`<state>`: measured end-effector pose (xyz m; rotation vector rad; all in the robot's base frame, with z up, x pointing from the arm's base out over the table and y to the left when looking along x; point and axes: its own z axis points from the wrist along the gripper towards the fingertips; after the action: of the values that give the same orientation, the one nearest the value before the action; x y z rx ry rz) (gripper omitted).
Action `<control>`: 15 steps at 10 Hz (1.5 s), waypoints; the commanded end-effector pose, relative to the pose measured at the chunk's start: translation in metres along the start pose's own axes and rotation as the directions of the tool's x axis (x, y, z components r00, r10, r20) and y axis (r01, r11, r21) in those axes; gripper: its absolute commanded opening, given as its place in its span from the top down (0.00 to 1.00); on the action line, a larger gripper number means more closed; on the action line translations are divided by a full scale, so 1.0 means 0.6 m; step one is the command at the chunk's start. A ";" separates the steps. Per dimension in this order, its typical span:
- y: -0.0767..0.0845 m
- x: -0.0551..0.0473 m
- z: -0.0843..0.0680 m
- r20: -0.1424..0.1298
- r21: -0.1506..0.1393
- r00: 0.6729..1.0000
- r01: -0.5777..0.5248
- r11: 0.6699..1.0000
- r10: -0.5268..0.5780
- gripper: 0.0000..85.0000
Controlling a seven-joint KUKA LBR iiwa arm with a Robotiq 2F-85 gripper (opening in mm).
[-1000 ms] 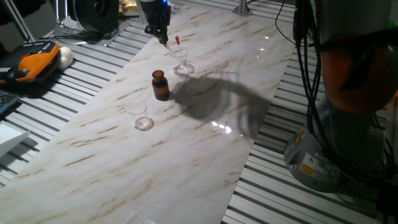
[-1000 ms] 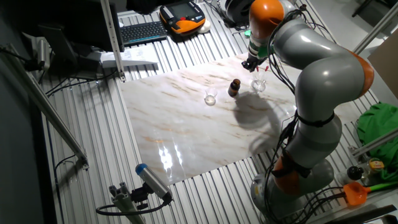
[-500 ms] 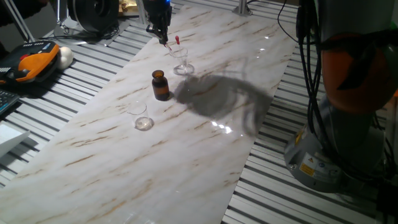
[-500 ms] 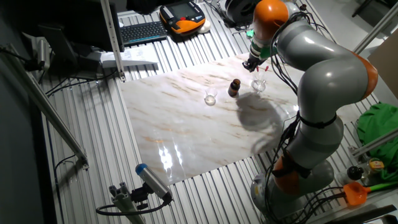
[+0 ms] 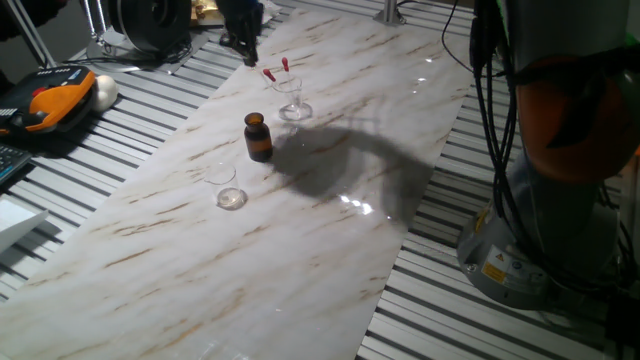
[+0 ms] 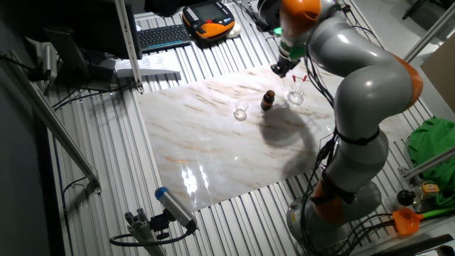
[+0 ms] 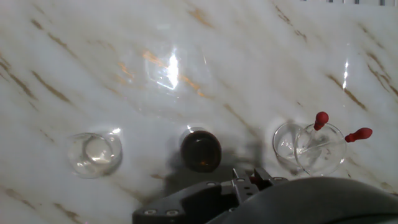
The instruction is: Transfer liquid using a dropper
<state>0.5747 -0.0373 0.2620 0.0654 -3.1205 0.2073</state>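
Observation:
Two clear droppers with red bulbs (image 7: 321, 118) (image 7: 360, 133) lean in a small glass beaker (image 7: 309, 148) at the right of the hand view. Their bulbs also show in both fixed views (image 5: 268, 73) (image 5: 285, 64). The amber bottle (image 5: 258, 136) stands next to the beaker (image 5: 292, 102), with a second small glass (image 5: 229, 190) further along. My gripper (image 5: 245, 45) hangs above and to the left of the bulbs, holding nothing. In the hand view its fingertips (image 7: 239, 180) sit narrowly apart at the bottom edge, below and to the right of the bottle (image 7: 200, 149).
The marble board (image 5: 330, 230) lies on a slatted metal table. An orange and black pendant (image 5: 45, 105) and a keyboard (image 6: 162, 35) lie off the board. The arm's base (image 6: 341, 185) stands at the board's right side.
My gripper was at one dropper's bulb. It has drawn up and away to the left, and that dropper stays leaning in the beaker with its bulb now uncovered.

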 end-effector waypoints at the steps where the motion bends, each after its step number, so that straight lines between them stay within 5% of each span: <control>1: 0.013 -0.002 -0.007 -0.006 0.003 1.000 -0.009 1.000 0.009 1.00; 11: 0.073 -0.026 0.017 0.024 -0.004 0.998 -0.056 0.998 0.056 1.00; 15: 0.082 -0.021 0.058 0.066 -0.011 0.996 -0.056 0.998 0.057 1.00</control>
<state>0.5851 0.0069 0.2202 -0.0160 -3.1925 0.1955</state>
